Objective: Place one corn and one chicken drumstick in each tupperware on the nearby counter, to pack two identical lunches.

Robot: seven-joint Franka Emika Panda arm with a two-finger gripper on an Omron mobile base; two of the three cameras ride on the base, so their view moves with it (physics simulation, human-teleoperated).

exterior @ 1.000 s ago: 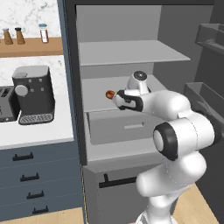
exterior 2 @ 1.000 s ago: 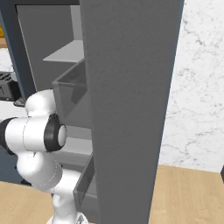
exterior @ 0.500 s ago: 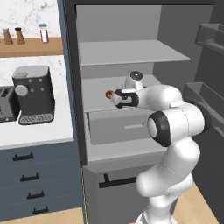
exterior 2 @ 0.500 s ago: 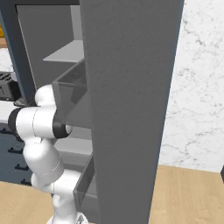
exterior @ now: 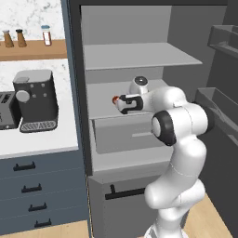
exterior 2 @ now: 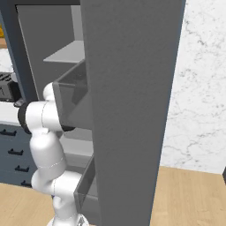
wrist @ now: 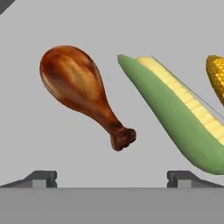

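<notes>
In the hand view a glossy orange-brown chicken drumstick (wrist: pixel 83 92) lies on the grey fridge shelf, bone end toward my fingertips. Right of it lies a green-husked corn (wrist: pixel 175 118), and a bright yellow corn (wrist: pixel 216 76) shows at the right edge. My gripper (wrist: pixel 111 178) is open just short of them, with nothing between its fingers. From the left base view the gripper (exterior: pixel 122 103) reaches into the fridge's middle shelf, beside the drumstick (exterior: pixel 115 99). The white counter (exterior: pixel 42 139) lies to the left. The tupperware is out of view.
A coffee machine (exterior: pixel 35 100) and a toaster (exterior: pixel 5 110) stand on the counter under a wooden shelf (exterior: pixel 32 49). A fridge shelf (exterior: pixel 135 56) hangs above the hand and a drawer (exterior: pixel 125 135) sits below. Door bins (exterior: pixel 221 109) stand right. The open fridge door (exterior 2: pixel 132 110) blocks the right base view.
The hand has slid a little left along the fridge shelf toward the drumstick, and the elbow has swung up and back. The jaws stayed open.
</notes>
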